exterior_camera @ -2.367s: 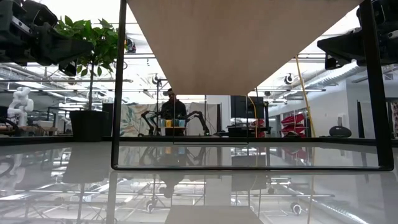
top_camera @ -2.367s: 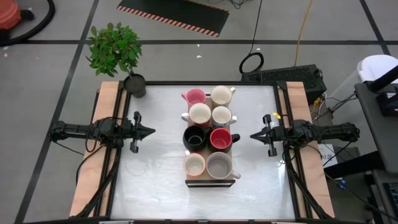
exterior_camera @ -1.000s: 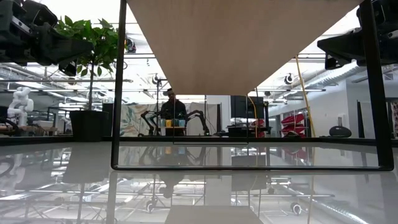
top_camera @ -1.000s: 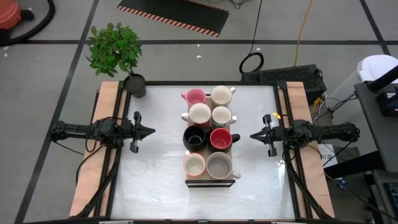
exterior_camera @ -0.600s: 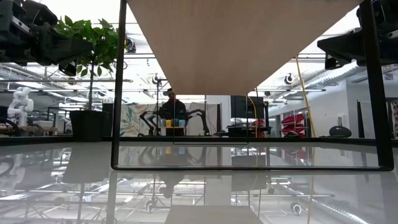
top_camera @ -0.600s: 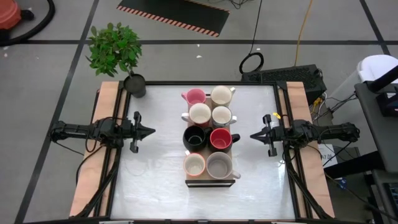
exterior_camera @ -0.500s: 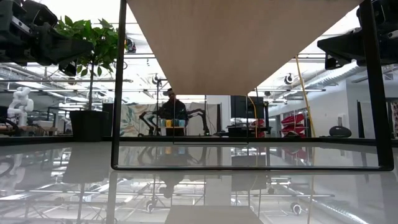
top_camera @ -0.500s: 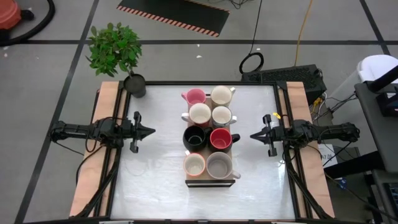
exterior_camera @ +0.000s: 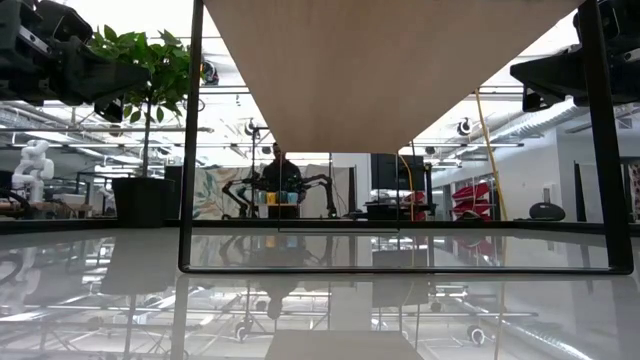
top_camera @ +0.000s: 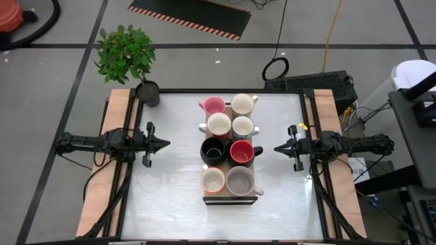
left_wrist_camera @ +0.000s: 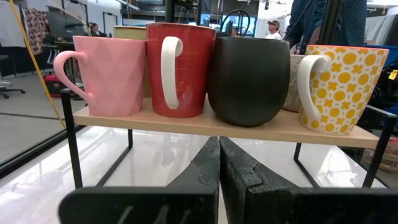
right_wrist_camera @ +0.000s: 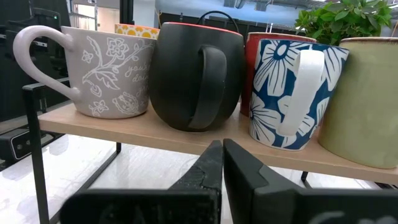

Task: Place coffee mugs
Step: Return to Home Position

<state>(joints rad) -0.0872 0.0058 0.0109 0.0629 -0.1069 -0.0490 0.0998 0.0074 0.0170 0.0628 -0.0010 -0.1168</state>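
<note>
Several coffee mugs stand upright in two rows on a raised wooden shelf (top_camera: 231, 198) with black legs at the table's middle. The left wrist view shows a pink mug (left_wrist_camera: 109, 74), a red mug (left_wrist_camera: 180, 68), a black mug (left_wrist_camera: 249, 79) and a yellow-dotted mug (left_wrist_camera: 339, 87). The right wrist view shows a grey floral mug (right_wrist_camera: 102, 71), a black mug (right_wrist_camera: 199, 74), a blue-flowered mug (right_wrist_camera: 292, 90) and an olive-green mug (right_wrist_camera: 367, 99). My left gripper (top_camera: 165, 143) hovers shut left of the shelf. My right gripper (top_camera: 277, 148) hovers shut right of it. Both point level at the shelf.
A potted plant (top_camera: 125, 54) in a dark pot (top_camera: 148, 93) stands at the table's far left corner. Bare glossy tabletop (top_camera: 170, 184) lies on both sides of the shelf and under it. Wooden boards (top_camera: 109, 163) run along the left and right edges.
</note>
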